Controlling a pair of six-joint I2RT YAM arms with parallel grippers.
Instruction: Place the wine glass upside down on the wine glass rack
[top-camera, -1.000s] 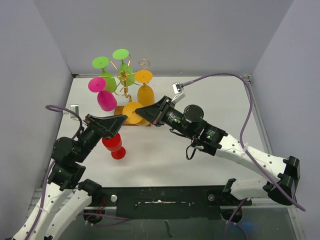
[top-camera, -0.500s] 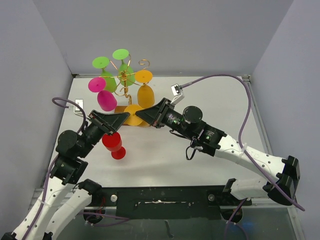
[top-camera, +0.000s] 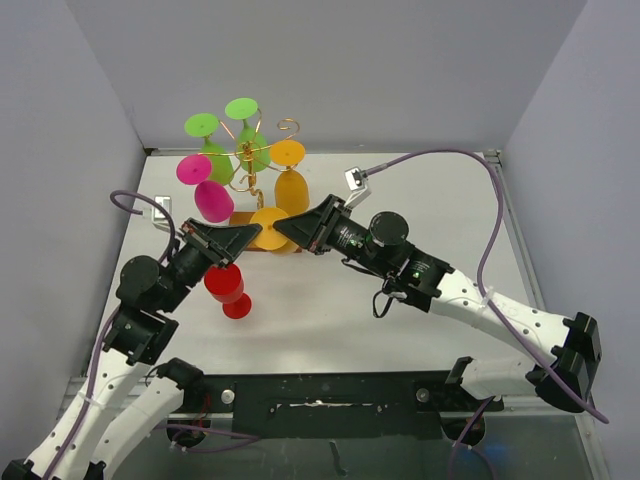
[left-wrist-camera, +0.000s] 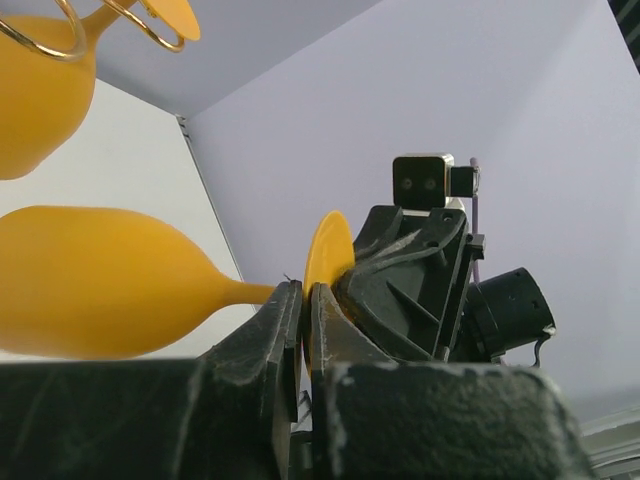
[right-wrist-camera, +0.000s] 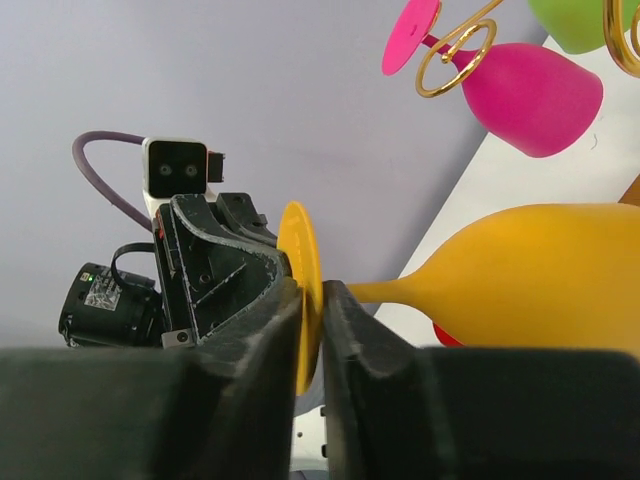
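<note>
An orange wine glass (top-camera: 268, 228) hangs on its side above the table between my two grippers, in front of the wine glass rack (top-camera: 250, 165). The rack's gold wire arms rise from a brown base (top-camera: 238, 218). My left gripper (top-camera: 250, 238) is shut on the edge of the glass's round foot (left-wrist-camera: 328, 250), with the bowl (left-wrist-camera: 90, 280) off to one side. My right gripper (top-camera: 284, 229) faces it on the same foot (right-wrist-camera: 298, 290). Its jaws stand slightly apart, and a thin gap shows beside the disc.
Hanging upside down on the rack are two green glasses (top-camera: 218, 160), a pink glass (top-camera: 213, 200) and another orange glass (top-camera: 291, 190). A red glass (top-camera: 227, 288) rests on the table under my left gripper. Grey walls close in the back and both sides.
My left gripper came in from the left and shut on the orange glass's foot. My right gripper's jaws parted a little on the same foot. The glass has hardly moved.
</note>
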